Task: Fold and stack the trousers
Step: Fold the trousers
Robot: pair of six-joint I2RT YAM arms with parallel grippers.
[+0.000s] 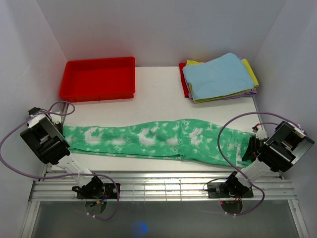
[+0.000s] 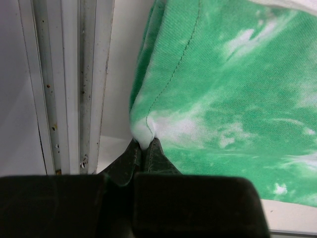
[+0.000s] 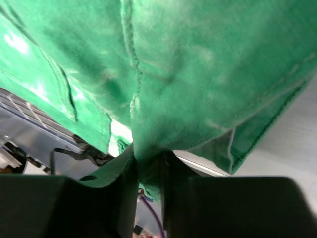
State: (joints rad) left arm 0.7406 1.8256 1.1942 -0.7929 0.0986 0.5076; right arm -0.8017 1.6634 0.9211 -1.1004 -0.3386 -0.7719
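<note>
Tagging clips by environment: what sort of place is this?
Most likely a lab robot cell for cloth-handling data, not a home. White panel walls box in a table, two arms are bolted to an aluminium rail at its near edge, and props are staged: red tray, folded cloths, trousers.

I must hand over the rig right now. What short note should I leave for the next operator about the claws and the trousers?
Left claw: shut on the left end of the trousers.
Right claw: closing on their right end.
Trousers: one long strip across the near table; red tray far left, pile of cloths far right.
Done: left end gripped.
Left: fold end to end, then stack.
</note>
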